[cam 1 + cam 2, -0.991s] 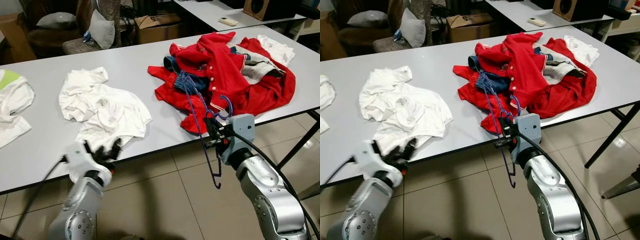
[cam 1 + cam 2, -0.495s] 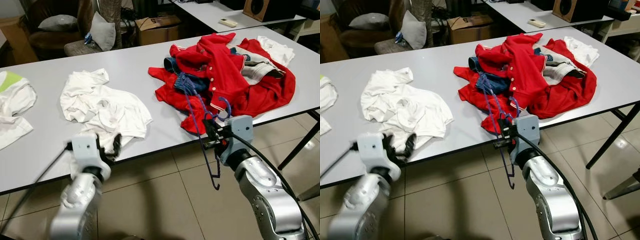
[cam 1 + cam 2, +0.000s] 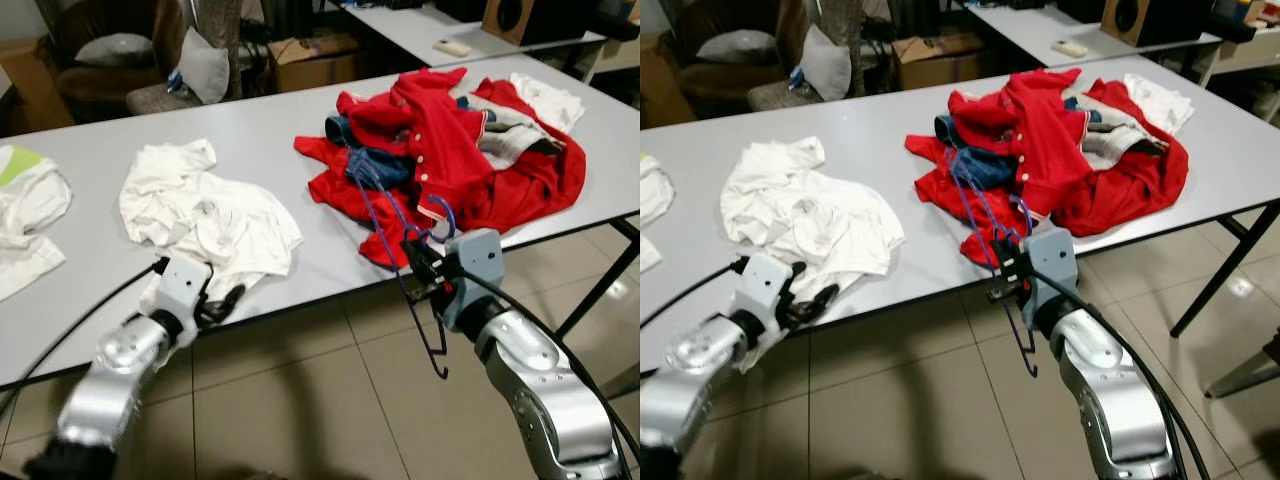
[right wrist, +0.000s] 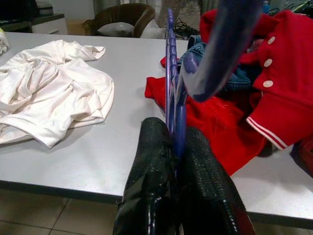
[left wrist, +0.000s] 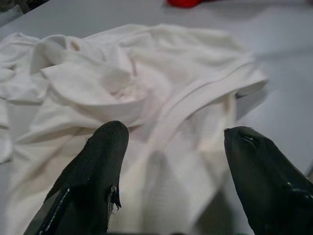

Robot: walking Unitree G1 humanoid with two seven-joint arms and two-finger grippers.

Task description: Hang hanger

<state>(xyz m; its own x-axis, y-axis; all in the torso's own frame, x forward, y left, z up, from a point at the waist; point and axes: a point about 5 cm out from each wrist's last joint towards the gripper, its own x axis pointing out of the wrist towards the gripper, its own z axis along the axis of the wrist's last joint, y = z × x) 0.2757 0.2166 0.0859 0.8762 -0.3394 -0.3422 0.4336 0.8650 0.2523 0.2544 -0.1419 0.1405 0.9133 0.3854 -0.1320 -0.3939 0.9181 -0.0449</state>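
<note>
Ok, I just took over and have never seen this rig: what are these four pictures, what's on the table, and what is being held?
It is a walking robot with two silver arms, each ending in a two-finger claw. Two pictures come from its head, looking down; the other two come from its wrists, looking along the black fingers. On the grey table lie a white shirt and a heap of red clothes. The right claw is shut on a blue hanger at the table's edge. The left claw is open at the white shirt's hem.

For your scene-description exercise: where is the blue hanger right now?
The blue hanger is clamped in the right pincer at the table's near edge, leaning against the red clothes pile, its lower end hanging below the tabletop.
</note>
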